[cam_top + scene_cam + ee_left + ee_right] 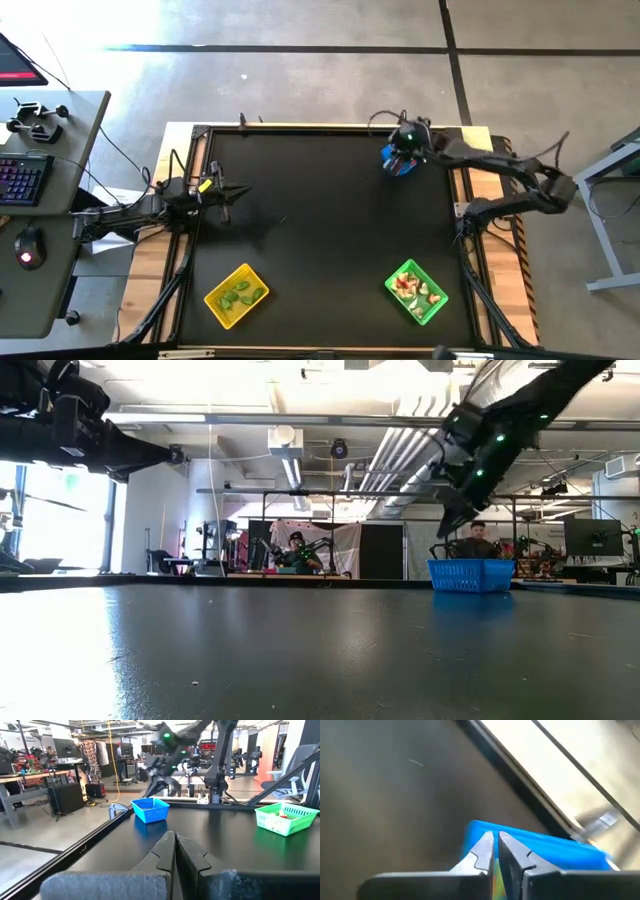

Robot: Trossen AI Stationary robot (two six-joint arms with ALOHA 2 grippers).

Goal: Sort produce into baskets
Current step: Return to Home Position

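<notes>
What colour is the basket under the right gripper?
Blue. The basket sits below the right gripper; the low view shows it best.

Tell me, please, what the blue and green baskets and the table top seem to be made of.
Blue basket, under the shut right gripper: probably moulded plastic, given its open lattice walls and uniform bright colour. Green basket: same lattice, likely plastic too. Table top: dark, smooth, semi-matte surface; it faintly mirrors the blue basket, but the material itself is unclear.
</notes>
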